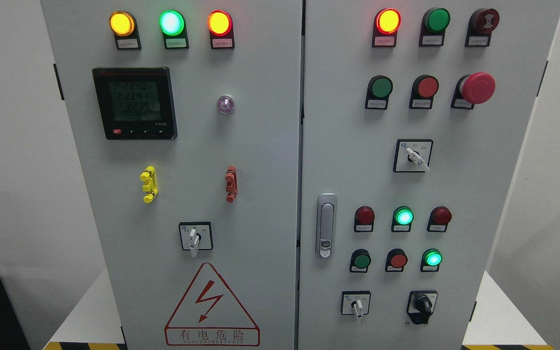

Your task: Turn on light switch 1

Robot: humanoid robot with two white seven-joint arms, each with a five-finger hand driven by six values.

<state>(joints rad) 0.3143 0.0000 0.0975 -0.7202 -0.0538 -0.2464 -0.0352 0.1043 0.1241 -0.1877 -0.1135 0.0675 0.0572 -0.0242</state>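
Note:
A grey electrical cabinet (pixel 260 160) with two doors fills the head view. The left door carries a white selector switch (pixel 194 239) with its lever pointing down. The right door carries a white selector (pixel 417 157) turned to the lower right, a white selector (pixel 357 306) pointing down, and a black rotary knob (pixel 423 305). Lit lamps show at the top: yellow (pixel 121 23), green (pixel 171 22), orange (pixel 219 23) and orange-red (pixel 388 21). Lower green lamps (pixel 403 216) (pixel 432 258) glow. Neither of my hands nor arms is in view. I cannot tell which switch is number 1.
A digital meter (pixel 135 103), yellow (pixel 148 184) and red (pixel 231 183) clips and a warning triangle (pixel 210 304) sit on the left door. A red mushroom stop button (pixel 477 88), green (pixel 381 87) and red (pixel 427 87) push buttons and a metal door handle (pixel 326 226) sit on the right.

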